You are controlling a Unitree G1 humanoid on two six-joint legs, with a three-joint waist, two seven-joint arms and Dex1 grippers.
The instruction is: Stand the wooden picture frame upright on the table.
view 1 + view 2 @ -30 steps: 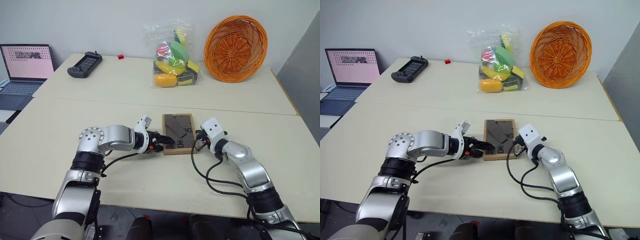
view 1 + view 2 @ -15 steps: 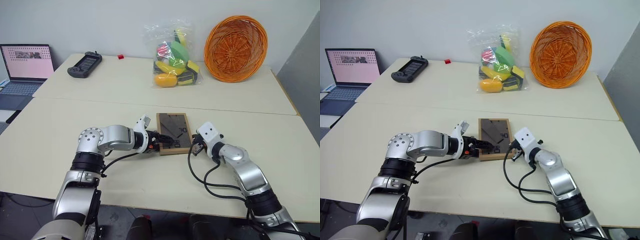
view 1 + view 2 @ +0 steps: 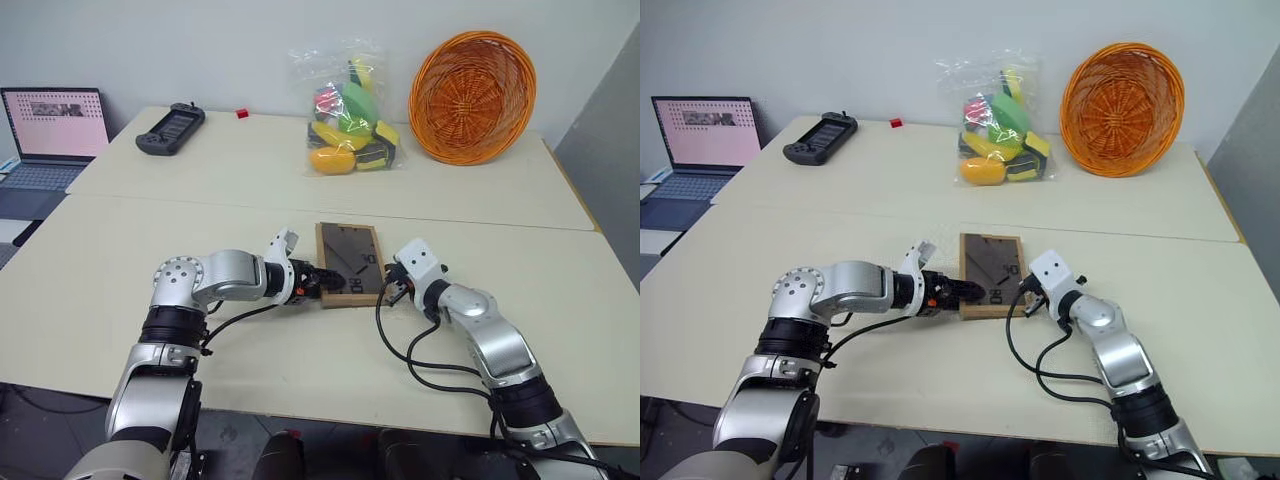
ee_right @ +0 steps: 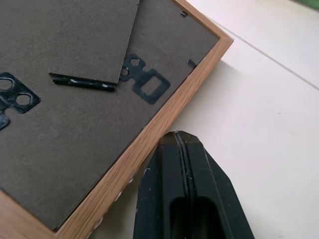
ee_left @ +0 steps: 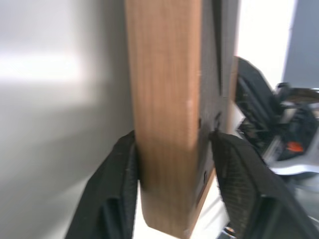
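The frame [image 3: 349,264] lay back-up on the table [image 3: 100,270], between my grippers. My left gripper [image 5: 172,164] had clamped its near-left edge to lift it; my right [image 4: 185,164] — shut, empty — braced the right edge.

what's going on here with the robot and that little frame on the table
The robot is working on a small light-wood picture frame lying back side up on the nearer pale beige table. Its left gripper has its jaws closed on the frame's wooden edge, one finger on each face. The right gripper, jaws shut, presses its tip against the frame's opposite edge. The frame is not yet upright. On the farther table sit an orange wicker basket and a clear bag of colourful toys.
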